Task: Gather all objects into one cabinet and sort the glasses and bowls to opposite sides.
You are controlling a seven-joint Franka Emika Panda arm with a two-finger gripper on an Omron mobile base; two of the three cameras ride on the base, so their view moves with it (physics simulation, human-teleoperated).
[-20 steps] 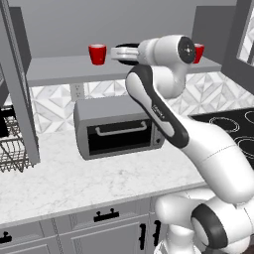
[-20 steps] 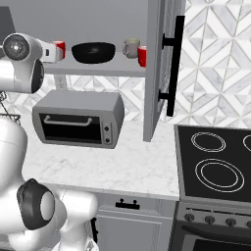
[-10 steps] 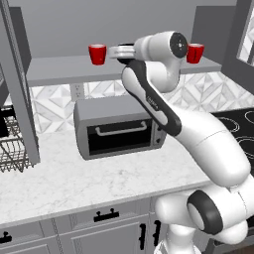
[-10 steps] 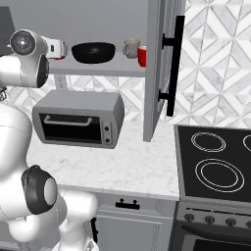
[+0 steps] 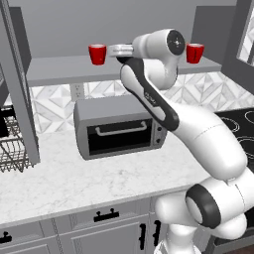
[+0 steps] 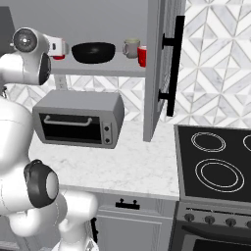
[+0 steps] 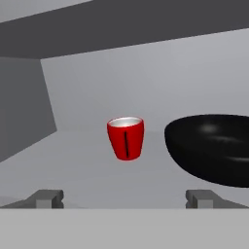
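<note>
Straight ahead of the claw (image 7: 124, 197), whose tips stand wide apart with nothing between them, a red cup (image 7: 126, 137) stands upright on the cabinet shelf (image 7: 73, 165), the black bowl (image 7: 214, 148) just to its right

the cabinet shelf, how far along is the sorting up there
Gathered: all four things stand on the shelf. One red cup is at the left end, the bowl in the middle, the grey cup and the other red cup at the right. In hand: nothing; the open gripper points at the left cup. Left: cups flank the bowl, so the sides aren't yet sorted.
</note>
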